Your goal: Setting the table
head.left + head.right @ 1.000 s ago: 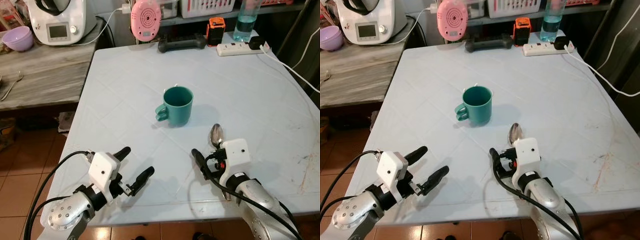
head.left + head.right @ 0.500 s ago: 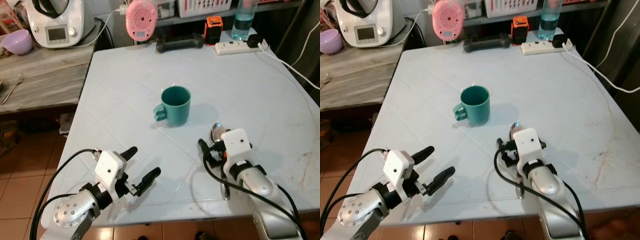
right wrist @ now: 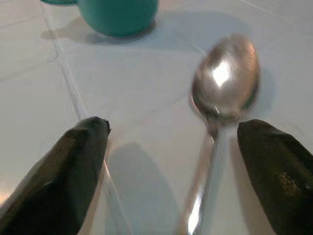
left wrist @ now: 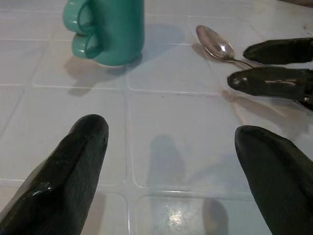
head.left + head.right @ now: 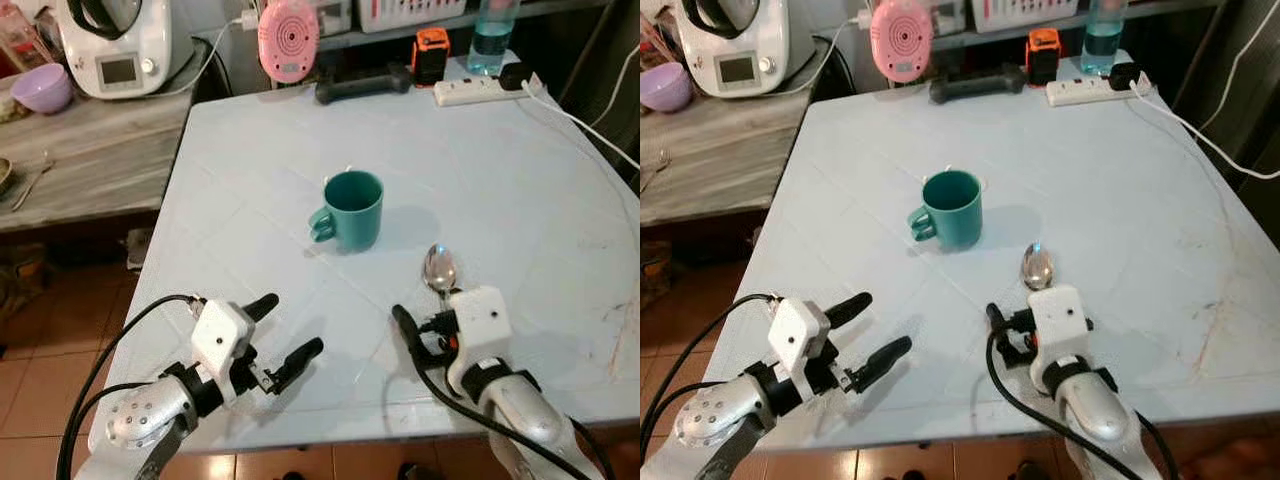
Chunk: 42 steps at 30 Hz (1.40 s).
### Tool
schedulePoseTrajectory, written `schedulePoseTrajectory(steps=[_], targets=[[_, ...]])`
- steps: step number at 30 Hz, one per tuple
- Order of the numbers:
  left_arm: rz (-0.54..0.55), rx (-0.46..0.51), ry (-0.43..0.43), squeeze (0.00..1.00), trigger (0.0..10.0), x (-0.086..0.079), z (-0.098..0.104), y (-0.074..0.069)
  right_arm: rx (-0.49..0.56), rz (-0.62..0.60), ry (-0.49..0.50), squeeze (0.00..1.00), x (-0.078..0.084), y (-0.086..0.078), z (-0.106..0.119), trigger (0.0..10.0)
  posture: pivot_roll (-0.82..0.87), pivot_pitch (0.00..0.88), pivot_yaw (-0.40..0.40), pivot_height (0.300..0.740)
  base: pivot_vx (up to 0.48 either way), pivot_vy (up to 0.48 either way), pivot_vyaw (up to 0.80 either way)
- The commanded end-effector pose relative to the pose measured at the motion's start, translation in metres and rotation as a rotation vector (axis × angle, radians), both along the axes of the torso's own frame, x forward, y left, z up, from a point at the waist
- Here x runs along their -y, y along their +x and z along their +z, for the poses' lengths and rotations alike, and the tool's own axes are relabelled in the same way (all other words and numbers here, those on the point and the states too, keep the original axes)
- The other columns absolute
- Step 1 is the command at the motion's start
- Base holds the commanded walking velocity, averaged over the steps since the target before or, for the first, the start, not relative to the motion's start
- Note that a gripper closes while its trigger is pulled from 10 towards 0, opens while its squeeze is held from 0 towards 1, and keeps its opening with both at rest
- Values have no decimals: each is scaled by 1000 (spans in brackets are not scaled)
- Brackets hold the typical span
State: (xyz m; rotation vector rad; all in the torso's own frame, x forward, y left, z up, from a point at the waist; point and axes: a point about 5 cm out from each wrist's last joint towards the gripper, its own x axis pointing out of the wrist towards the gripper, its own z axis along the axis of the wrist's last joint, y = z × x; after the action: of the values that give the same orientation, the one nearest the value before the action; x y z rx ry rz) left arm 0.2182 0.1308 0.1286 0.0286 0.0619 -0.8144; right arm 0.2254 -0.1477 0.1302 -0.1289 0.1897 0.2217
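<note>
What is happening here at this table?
The robot is setting a pale blue table. A green mug stands near the middle, and a metal spoon lies flat beside it. The right gripper is open, low over the spoon's handle and not gripping it. The left gripper is also open and hovers at the near edge, holding nothing.

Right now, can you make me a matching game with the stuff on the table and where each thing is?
Things:
1. green mug
2. spoon
3. power strip
4. purple bowl

Places:
A. on the wooden counter beside the table
B. at the table's far edge, by the bottle
C. middle of the table, upright
D. lying flat, just ahead of the right gripper

Pairs: 1-C, 2-D, 3-B, 4-A
</note>
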Motion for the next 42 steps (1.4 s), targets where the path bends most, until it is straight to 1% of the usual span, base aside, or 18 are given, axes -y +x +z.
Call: schedulePoseTrajectory(steps=[1,2,9,10,11,13,14,15,17,18,19,23,24,25,30,42], targets=[[-6,-19,16,0,10000,-3,-3,0,-6,-12,7,0,0,-2,3,10000,-266,195,190,740,0,0,0],[-15,-21,17,0,10000,-2,-4,1,-23,-37,20,0,3,-3,1,10000,-267,197,192,740,0,0,0],[-21,-23,18,0,10000,-3,-4,3,-99,-46,62,0,2,-8,-4,10000,-264,198,199,740,0,0,0],[-22,-23,17,0,10000,-2,-4,3,-120,-57,75,0,3,-8,-6,9882,-263,198,198,740,0,0,0],[-22,-23,12,0,10000,-1,-4,3,-142,-65,82,0,4,-6,-10,4471,-262,199,197,740,0,0,0],[-22,-23,8,0,10000,0,-4,3,-146,-69,82,0,4,-5,-11,4471,-262,199,197,740,0,0,0],[-24,-23,6,0,10000,1,-4,3,-164,-75,75,0,4,-3,-13,0,-259,200,197,740,0,0,0],[-24,-23,6,0,10000,1,-4,3,-164,-75,75,0,4,-3,-13,0,-259,200,197,740,0,0,0],[-27,-24,1,0,10000,2,-3,2,-160,-99,52,0,4,5,-11,0,-258,201,197,740,0,0,0],[-27,-24,1,0,10000,2,-3,2,-160,-99,52,0,4,5,-11,0,-258,201,197,740,0,0,0],[-28,-25,1,0,10000,3,-4,1,-171,-113,36,0,4,11,-10,0,-258,204,195,740,0,0,0],[-26,-26,-3,0,10000,4,-4,1,-212,-131,-17,0,1,22,-12,0,-258,206,188,740,0,0,0],[-26,-26,-3,0,10000,4,-4,1,-212,-131,-17,0,1,22,-12,0,-258,206,188,740,0,0,0],[-25,-27,-4,0,10000,5,-4,1,-238,-147,-16,0,0,23,-15,0,-255,207,182,740,0,0,0],[-21,-31,-4,0,10000,4,-5,-1,-290,-169,5,0,-1,24,-21,0,-248,207,180,740,0,0,0],[-31,-32,-7,0,10000,4,-4,-3,-323,-153,-1,0,-5,26,-24,0,-242,211,185,740,0,0,0]])
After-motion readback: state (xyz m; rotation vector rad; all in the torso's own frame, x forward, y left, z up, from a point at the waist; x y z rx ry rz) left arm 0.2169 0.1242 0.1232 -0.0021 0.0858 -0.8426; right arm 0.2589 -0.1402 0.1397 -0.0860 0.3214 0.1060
